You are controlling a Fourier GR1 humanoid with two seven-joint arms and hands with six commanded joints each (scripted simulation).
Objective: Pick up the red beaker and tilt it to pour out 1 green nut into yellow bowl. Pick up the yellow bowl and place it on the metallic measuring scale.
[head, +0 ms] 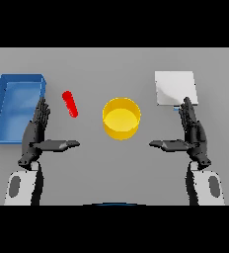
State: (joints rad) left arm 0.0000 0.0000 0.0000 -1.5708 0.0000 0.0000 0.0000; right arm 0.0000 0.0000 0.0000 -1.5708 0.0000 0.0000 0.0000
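Red beaker (pixel 70 104) is sitting just left of center, standing upright, with the yellow bowl (pixel 121 118) dead center right beside it, so I'd guess the pour is meant to be a short hop. The metallic measuring scale (pixel 175 88) is upper right, blue bin (pixel 15 106) far left. My left hand (pixel 37 136) sits lower left, near the beaker but not touching, fingers straight, thumb pointing inward, holding nothing. My right hand (pixel 191 136) mirrors it lower right, just as relaxed and empty. Nothing picked up yet.
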